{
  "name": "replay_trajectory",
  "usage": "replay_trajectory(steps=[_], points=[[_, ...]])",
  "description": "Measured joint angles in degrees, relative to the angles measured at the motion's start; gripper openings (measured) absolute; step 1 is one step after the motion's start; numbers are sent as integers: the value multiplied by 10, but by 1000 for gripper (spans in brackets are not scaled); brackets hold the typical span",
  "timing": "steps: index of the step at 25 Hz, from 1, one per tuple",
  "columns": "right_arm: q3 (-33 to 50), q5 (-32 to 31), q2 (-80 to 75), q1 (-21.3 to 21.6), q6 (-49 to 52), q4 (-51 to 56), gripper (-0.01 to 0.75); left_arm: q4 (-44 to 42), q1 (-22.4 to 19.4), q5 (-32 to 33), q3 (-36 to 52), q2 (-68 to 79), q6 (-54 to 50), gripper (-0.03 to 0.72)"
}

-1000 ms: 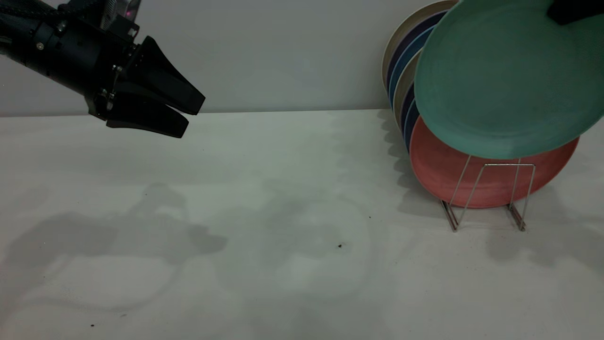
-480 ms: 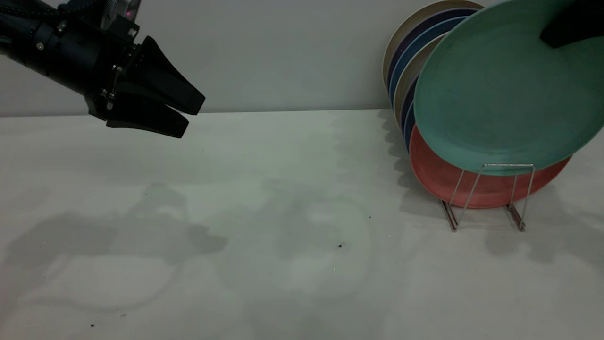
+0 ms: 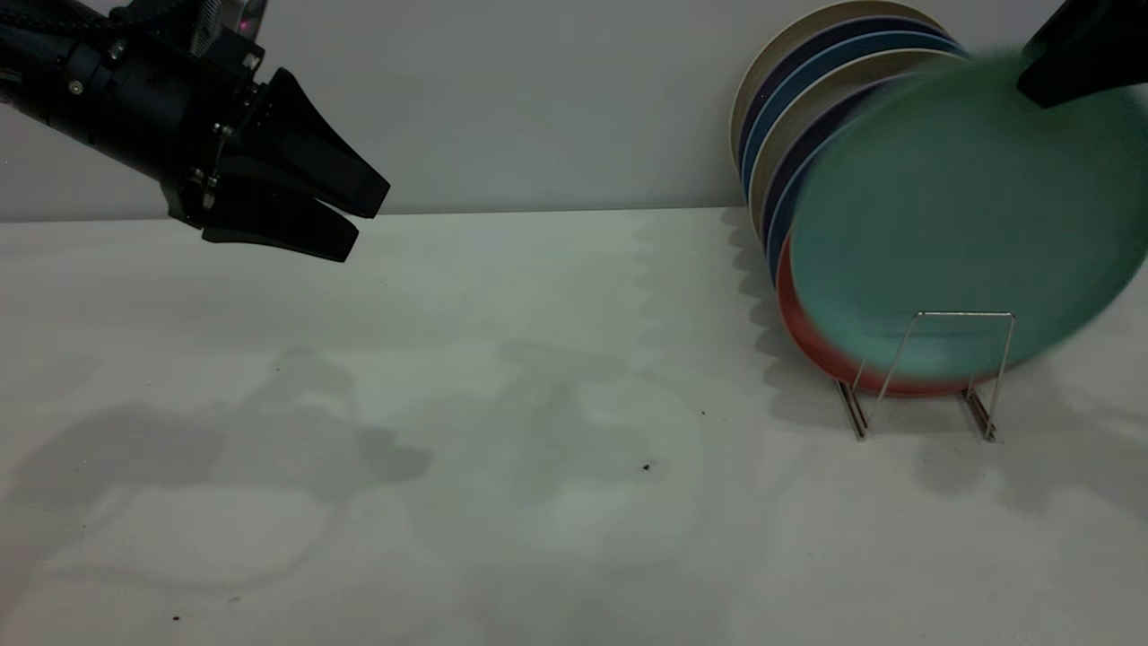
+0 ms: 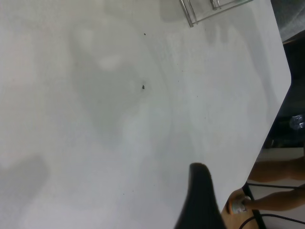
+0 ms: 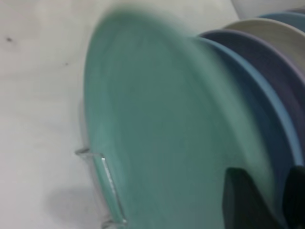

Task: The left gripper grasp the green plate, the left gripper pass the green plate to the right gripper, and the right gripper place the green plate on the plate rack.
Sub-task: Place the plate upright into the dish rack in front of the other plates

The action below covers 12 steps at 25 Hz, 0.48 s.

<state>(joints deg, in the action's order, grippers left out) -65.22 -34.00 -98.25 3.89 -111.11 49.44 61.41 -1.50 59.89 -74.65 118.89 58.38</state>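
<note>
Teal-green plate (image 3: 960, 215), round, matte, motion-blurred, upright behind rack loop (image 3: 942, 359).

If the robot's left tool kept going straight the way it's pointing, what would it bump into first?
Probably just the white table. The left tool points rightward and slightly down, with nothing in its path. It seems aimed short of the plate rack, though depth is hard to judge.

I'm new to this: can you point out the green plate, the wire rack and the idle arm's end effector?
green plate (image 3: 951, 215), exterior view, its face.
plate rack (image 3: 964, 314), exterior view, front loop's top bar.
left end effector (image 3: 354, 215), exterior view, between its fingertips.
</note>
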Motion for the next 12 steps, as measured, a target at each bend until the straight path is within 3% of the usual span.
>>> replay_trajectory(steps=[4,12], points=[[0,-36,0,0,0,3,295,0,0,0,0,0,1,588],[0,-144,19,0,32,114,303,-1,0,17,-4,-2,-14,588]])
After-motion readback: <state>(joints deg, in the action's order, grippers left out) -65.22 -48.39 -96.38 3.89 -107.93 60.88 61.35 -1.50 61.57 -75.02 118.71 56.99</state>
